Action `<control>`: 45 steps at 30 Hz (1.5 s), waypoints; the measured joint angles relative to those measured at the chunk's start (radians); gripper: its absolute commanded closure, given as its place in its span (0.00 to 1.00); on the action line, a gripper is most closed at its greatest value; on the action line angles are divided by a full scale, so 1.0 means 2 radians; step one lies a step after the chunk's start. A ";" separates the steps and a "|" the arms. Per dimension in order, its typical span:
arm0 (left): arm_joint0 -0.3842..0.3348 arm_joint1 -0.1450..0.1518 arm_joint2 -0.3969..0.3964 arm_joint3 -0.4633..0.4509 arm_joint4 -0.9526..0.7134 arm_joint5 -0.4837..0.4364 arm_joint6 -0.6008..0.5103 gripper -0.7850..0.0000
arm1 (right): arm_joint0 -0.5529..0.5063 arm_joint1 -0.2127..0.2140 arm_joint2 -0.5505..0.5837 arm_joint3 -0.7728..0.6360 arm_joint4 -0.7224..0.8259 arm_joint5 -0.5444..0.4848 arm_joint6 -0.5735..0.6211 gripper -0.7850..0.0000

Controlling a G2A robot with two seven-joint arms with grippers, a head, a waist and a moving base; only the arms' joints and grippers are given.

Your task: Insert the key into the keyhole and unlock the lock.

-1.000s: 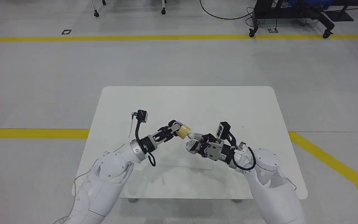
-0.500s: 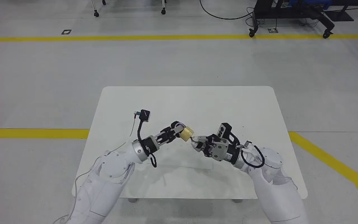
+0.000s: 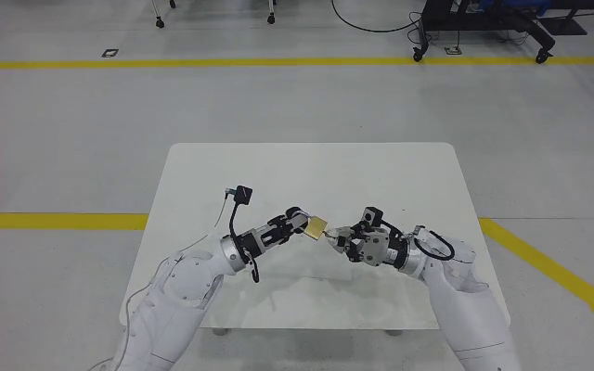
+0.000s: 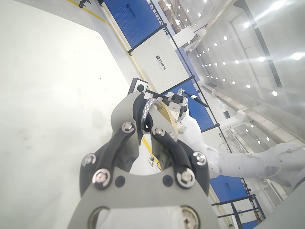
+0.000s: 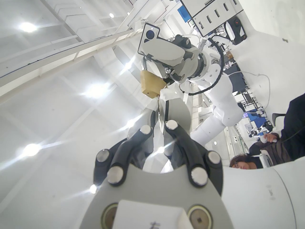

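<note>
Above the table point(image 3: 390, 176), left gripper point(image 3: 297, 223) clamps the lock point(image 3: 316, 226) — right gripper point(image 3: 343, 239) pinches the key point(image 5: 158, 103) just beside it.

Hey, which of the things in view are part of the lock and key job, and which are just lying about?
For the job:
lock, held in the left gripper
key, pinched in the right gripper, close to the lock

Not for the job:
white table beneath the arms
wheeled cart on the floor behind
yellow floor line
</note>
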State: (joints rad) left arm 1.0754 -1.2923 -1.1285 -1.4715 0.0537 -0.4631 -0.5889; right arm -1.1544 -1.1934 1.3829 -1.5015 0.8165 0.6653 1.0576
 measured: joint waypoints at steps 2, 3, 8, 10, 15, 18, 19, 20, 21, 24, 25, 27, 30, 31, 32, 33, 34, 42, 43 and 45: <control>0.002 0.001 -0.001 -0.002 0.003 -0.004 0.001 1.00 | 0.003 0.002 0.001 0.007 0.002 0.003 0.011 1.00; 0.003 0.001 -0.003 -0.003 0.004 -0.005 0.001 1.00 | 0.005 0.003 0.001 0.010 0.001 0.003 0.012 1.00; 0.006 0.003 -0.005 -0.006 0.008 -0.006 0.002 1.00 | 0.009 0.006 0.000 0.015 0.004 0.003 0.013 1.00; 0.006 0.004 -0.007 -0.007 0.018 -0.005 0.006 1.00 | 0.010 0.007 -0.001 0.016 0.007 0.005 0.013 1.00; 0.010 0.005 -0.007 -0.018 0.055 0.010 0.021 1.00 | 0.015 0.010 -0.002 0.019 0.008 0.010 -0.013 0.00; 0.014 0.007 -0.007 -0.033 0.099 0.029 0.035 1.00 | 0.012 0.011 -0.002 0.011 0.011 0.004 -0.020 0.00; 0.016 0.007 -0.006 -0.039 0.113 0.037 0.035 1.00 | 0.009 0.012 0.000 0.010 0.012 0.000 -0.019 0.00; 0.017 0.008 -0.006 -0.044 0.126 0.047 0.031 1.00 | 0.006 0.013 0.003 0.009 0.014 -0.005 -0.018 0.00; 0.015 0.010 -0.005 -0.049 0.143 0.065 0.013 1.00 | 0.002 0.014 0.007 0.008 0.017 -0.010 -0.018 0.00; 0.002 0.014 0.001 -0.053 0.192 0.125 -0.053 1.00 | -0.013 0.017 0.023 0.005 0.031 -0.026 -0.020 0.00; -0.003 0.014 0.004 -0.053 0.207 0.142 -0.069 1.00 | -0.017 0.017 0.027 0.004 0.035 -0.029 -0.021 0.00; -0.013 0.014 0.017 -0.048 0.237 0.175 -0.096 1.00 | -0.019 0.017 0.029 0.003 0.037 -0.031 -0.021 0.00; -0.027 0.010 0.033 -0.031 0.244 0.203 -0.109 1.00 | -0.018 0.017 0.028 0.003 0.037 -0.031 -0.021 0.00; -0.031 0.009 0.038 -0.025 0.244 0.210 -0.107 1.00 | -0.018 0.017 0.028 0.003 0.037 -0.030 -0.021 0.00; -0.038 0.007 0.044 -0.015 0.248 0.219 -0.104 1.00 | -0.018 0.017 0.028 0.003 0.037 -0.030 -0.021 0.00; -0.043 0.006 0.050 -0.007 0.254 0.226 -0.101 1.00 | -0.018 0.017 0.028 0.003 0.037 -0.030 -0.021 0.00; -0.048 0.004 0.056 0.001 0.261 0.234 -0.099 1.00 | -0.018 0.017 0.028 0.003 0.037 -0.030 -0.021 0.00; -0.093 -0.013 0.114 0.053 0.300 0.290 -0.098 0.00 | -0.018 0.017 0.028 0.003 0.037 -0.030 -0.021 0.00; -0.096 -0.014 0.114 0.055 0.297 0.291 -0.098 0.00 | -0.018 0.017 0.028 0.003 0.037 -0.030 -0.021 0.00; -0.099 -0.014 0.110 0.059 0.295 0.291 -0.100 0.00 | -0.018 0.017 0.028 0.003 0.037 -0.030 -0.021 0.00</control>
State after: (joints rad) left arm 0.8784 -1.3195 -0.9092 -1.3530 0.6430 0.1192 -0.7888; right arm -1.1914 -1.1588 1.4394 -1.4960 0.8899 0.6044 1.0153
